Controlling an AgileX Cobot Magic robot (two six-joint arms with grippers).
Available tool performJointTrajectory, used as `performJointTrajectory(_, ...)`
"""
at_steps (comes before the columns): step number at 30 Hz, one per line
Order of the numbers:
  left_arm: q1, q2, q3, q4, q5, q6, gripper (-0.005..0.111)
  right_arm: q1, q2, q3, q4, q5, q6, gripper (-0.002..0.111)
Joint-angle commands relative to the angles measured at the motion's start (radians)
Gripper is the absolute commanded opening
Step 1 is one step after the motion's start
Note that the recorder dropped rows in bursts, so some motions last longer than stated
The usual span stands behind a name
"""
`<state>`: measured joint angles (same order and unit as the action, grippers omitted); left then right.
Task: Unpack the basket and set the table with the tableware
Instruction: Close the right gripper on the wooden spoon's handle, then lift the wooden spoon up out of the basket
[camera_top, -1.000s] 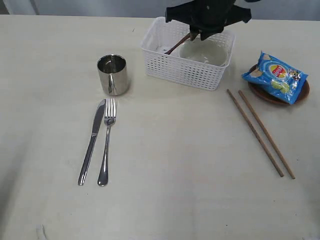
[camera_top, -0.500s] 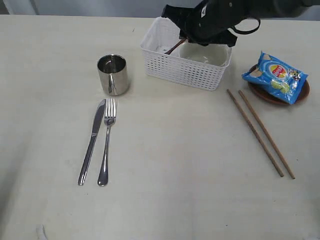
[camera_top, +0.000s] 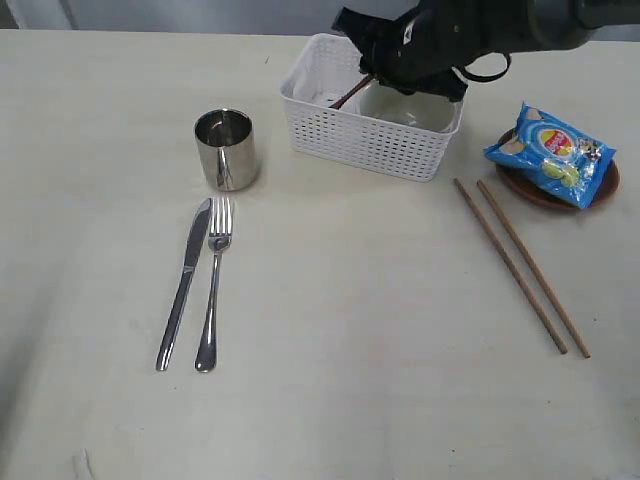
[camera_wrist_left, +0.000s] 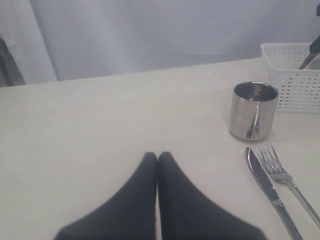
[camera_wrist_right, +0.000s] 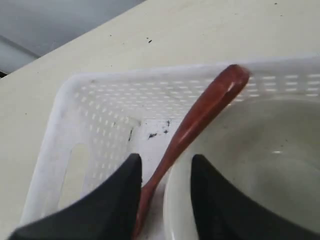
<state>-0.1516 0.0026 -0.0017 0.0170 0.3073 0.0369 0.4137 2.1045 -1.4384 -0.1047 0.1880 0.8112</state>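
The right jaws stood partly open inside the basket (camera_wrist_right: 75, 130), their two black fingers (camera_wrist_right: 120, 200) set on either side of the reddish-brown wooden spoon (camera_wrist_right: 200, 112). The spoon's shaft ran close against one finger, and a clear gap showed on the side of the other, so the jaws bracketed the spoon without clamping it. The spoon lay at a slant alongside the rim of the white bowl (camera_wrist_right: 260, 165), which sat in the same basket and filled most of one end. A few dark specks marked the basket floor beside the spoon.

In the exterior view the right arm reached over the basket's far wall, and the basket stood at the far middle of the pale counter (camera_top: 380, 330). On the right, the two wooden chopsticks (camera_top: 520, 265) lay side by side, slanted, near the dark brown plate (camera_top: 606, 186), on which a blue snack bag (camera_top: 550, 152) rested. To the left of the basket the shiny steel cup (camera_top: 226, 148) stood upright, with the knife (camera_top: 185, 285) and fork (camera_top: 213, 285) laid parallel just in front of it, nearly touching at their upper ends.

The left jaws were closed tip to tip on nothing, above bare counter well away from the cup.
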Motion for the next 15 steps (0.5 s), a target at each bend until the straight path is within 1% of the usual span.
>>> performJointTrajectory(1, 0.001, -0.003, 0.002, 0.006, -0.008, -0.003, 0.0, -0.005, 0.007, -0.086, -0.013, 0.115, -0.03, 0.053)
performJointTrajectory(3, 0.001, -0.003, 0.002, 0.006, -0.008, -0.003, 0.0, -0.005, 0.007, -0.119, -0.013, 0.149, -0.03, 0.053)
performJointTrajectory(9, 0.001, -0.003, 0.002, 0.006, -0.008, -0.003, 0.0, -0.005, 0.038, -0.13, -0.013, 0.199, 0.003, 0.051)
performJointTrajectory(15, 0.001, -0.003, 0.002, 0.006, -0.008, -0.003, 0.0, -0.005, 0.077, -0.135, -0.013, 0.129, 0.033, 0.051)
